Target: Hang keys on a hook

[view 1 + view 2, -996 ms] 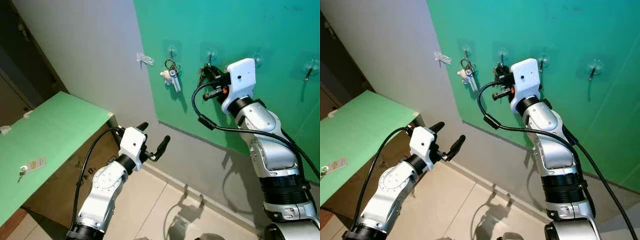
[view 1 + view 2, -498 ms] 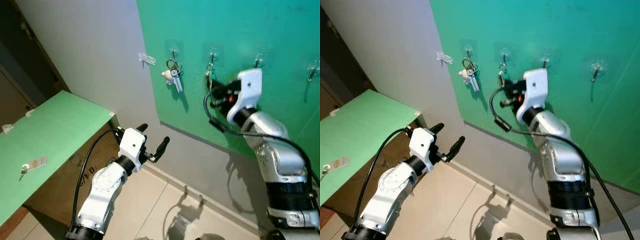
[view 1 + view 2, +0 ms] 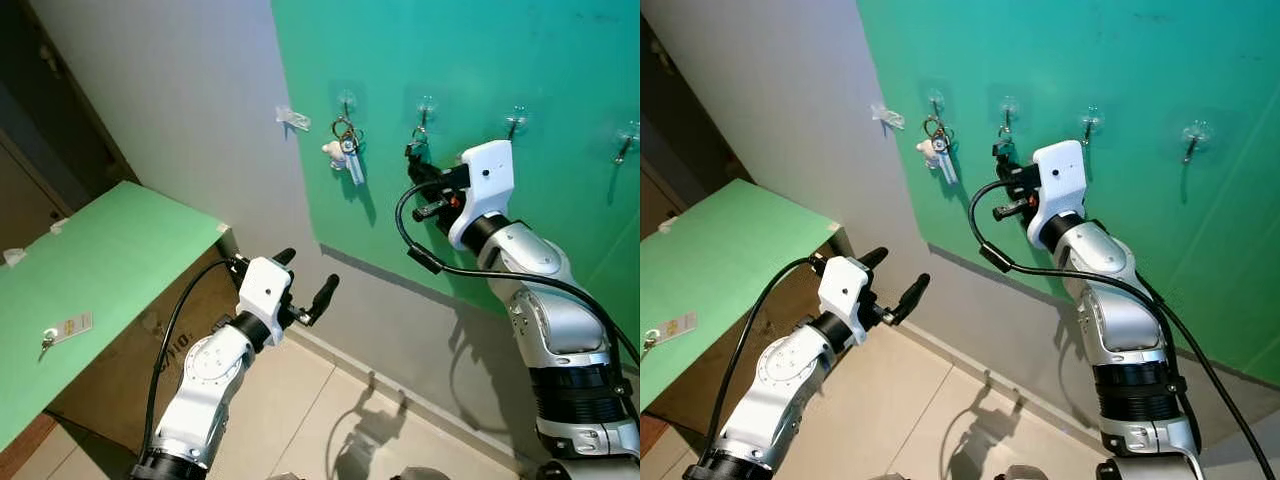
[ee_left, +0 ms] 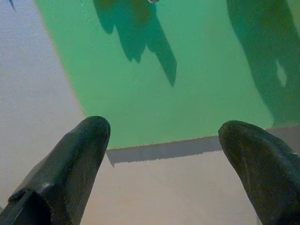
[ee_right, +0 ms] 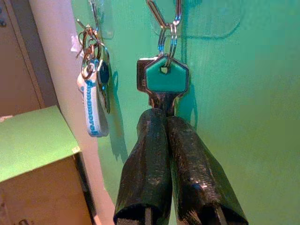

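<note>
Teal-headed metal key (image 5: 165, 80) on steel rings: light, rigid, slippery; pinched at blade by right gripper (image 5: 165, 117); left gripper (image 4: 161, 140) spread, idle.

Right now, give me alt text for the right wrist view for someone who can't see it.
The right gripper is shut on the blade of a teal-headed key whose ring hangs on a clear wall hook stuck to the green wall panel. Beside it, a second key bunch with a white-and-blue tag hangs from another hook.
</note>
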`<state>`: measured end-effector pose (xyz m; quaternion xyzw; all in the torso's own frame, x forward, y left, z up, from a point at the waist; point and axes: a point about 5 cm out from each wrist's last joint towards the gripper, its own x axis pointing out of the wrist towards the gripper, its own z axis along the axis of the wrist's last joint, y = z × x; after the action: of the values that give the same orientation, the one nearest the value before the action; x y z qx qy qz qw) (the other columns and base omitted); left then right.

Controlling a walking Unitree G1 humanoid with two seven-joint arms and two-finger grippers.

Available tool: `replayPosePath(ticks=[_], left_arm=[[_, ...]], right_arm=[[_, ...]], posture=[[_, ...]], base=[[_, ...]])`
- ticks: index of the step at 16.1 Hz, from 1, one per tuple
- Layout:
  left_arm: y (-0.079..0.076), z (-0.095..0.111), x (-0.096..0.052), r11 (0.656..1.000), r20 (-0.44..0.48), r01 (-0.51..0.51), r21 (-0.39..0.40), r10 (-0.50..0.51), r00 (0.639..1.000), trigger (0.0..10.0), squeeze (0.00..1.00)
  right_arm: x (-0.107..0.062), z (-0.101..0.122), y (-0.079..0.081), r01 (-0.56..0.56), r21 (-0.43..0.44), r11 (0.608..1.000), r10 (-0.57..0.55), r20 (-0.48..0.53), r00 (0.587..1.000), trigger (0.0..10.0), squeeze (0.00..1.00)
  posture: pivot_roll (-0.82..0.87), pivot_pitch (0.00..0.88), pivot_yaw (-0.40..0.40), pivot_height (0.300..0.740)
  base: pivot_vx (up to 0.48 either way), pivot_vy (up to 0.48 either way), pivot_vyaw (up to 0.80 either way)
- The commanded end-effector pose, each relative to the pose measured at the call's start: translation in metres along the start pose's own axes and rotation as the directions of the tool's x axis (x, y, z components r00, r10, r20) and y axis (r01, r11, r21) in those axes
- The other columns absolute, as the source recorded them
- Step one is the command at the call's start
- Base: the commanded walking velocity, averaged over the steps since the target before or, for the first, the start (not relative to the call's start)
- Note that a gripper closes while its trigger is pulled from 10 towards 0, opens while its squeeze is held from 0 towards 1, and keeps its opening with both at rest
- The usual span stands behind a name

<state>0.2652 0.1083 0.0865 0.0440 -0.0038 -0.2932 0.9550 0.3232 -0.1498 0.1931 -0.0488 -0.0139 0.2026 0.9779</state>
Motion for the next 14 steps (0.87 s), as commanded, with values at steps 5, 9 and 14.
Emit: replayPosePath(ticks=[5,9,14], left_arm=[[0.006,-0.002,-0.003,0.999,-0.026,-0.033,0.022,0.034,0.999,10.0,0.00],[0.010,-0.007,-0.001,0.998,-0.054,-0.052,0.036,0.054,0.997,10.0,0.00],[0.012,-0.006,-0.001,0.997,-0.046,-0.074,0.029,0.075,0.996,10.0,0.00]], right_arm=[[-0.004,-0.019,-0.002,0.034,-0.117,0.993,-0.042,-0.071,0.997,10.0,1.00],[-0.010,-0.039,-0.003,0.051,-0.151,0.987,-0.069,-0.111,0.991,10.0,1.00],[-0.030,-0.068,-0.012,0.168,-0.160,0.973,-0.185,-0.098,0.978,10.0,1.00]], posture=[[-0.22,0.012,0.123,0.720],[-0.22,0.003,0.123,0.720],[-0.23,0.000,0.123,0.720]], base=[[0.000,0.000,0.00],[0.000,0.000,0.00],[0.000,0.000,0.00]])
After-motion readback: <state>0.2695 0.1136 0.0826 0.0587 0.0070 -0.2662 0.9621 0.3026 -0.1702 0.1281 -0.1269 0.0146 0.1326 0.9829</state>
